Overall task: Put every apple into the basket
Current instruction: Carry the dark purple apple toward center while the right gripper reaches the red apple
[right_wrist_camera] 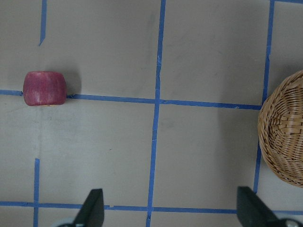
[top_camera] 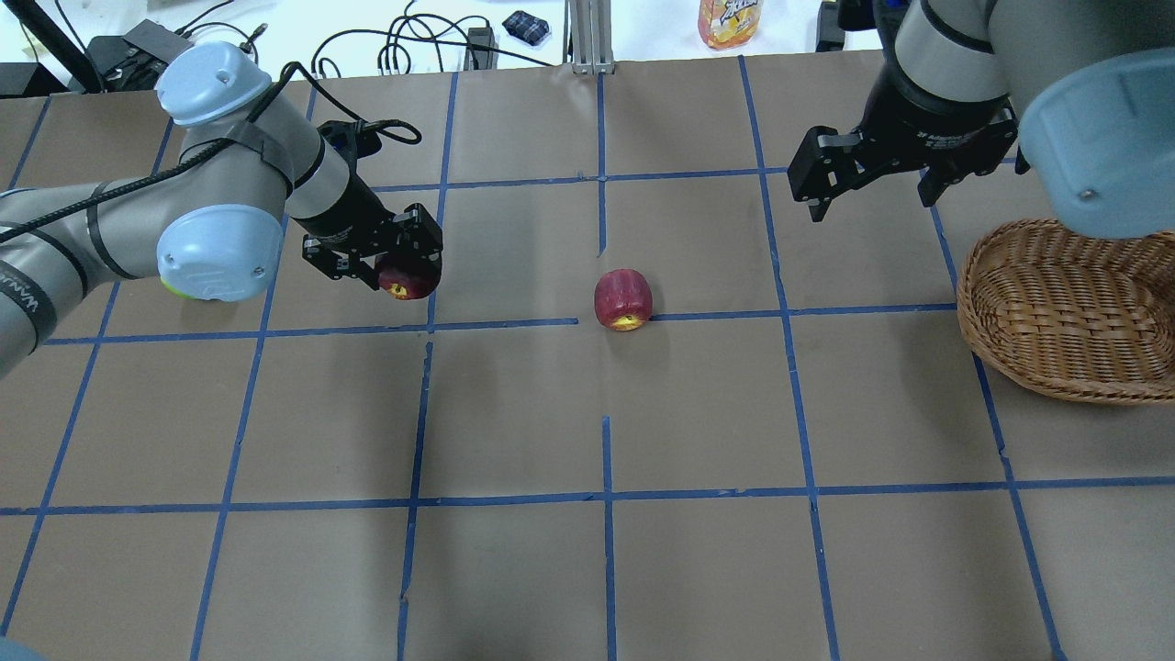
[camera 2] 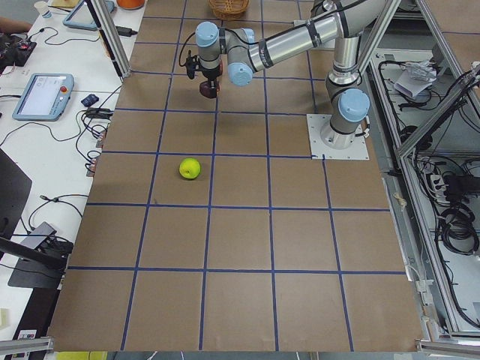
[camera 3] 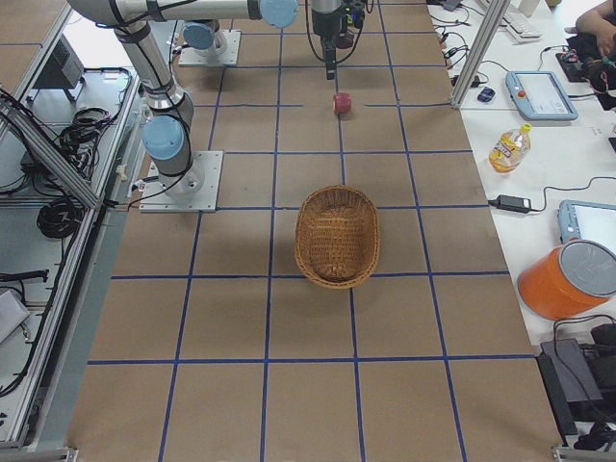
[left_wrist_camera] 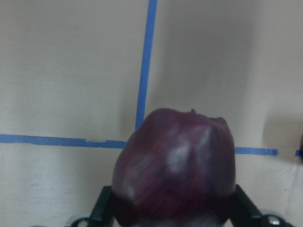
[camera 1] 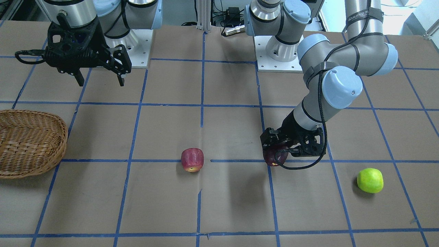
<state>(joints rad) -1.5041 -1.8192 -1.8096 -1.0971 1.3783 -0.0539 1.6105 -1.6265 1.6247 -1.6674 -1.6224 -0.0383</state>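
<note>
My left gripper (camera 1: 276,151) is shut on the dark maroon apple (camera 1: 276,156) and holds it low over the table; the apple covers the lower middle of the left wrist view (left_wrist_camera: 175,165). The red streaked apple (top_camera: 623,298) lies near the table's middle on a blue tape line. The lime green apple (camera 1: 370,180) lies on the table beyond my left arm; in the overhead view the arm hides most of it. The wicker basket (top_camera: 1065,312) sits empty on my right side. My right gripper (top_camera: 867,204) is open and empty, raised between the red apple and the basket.
The table is brown paper with a blue tape grid (camera 1: 202,104). The arm bases (camera 1: 277,61) stand at the robot's edge. A bottle (top_camera: 732,20) and cables lie beyond the far edge. Tablets and an orange container (camera 3: 568,279) sit on side benches.
</note>
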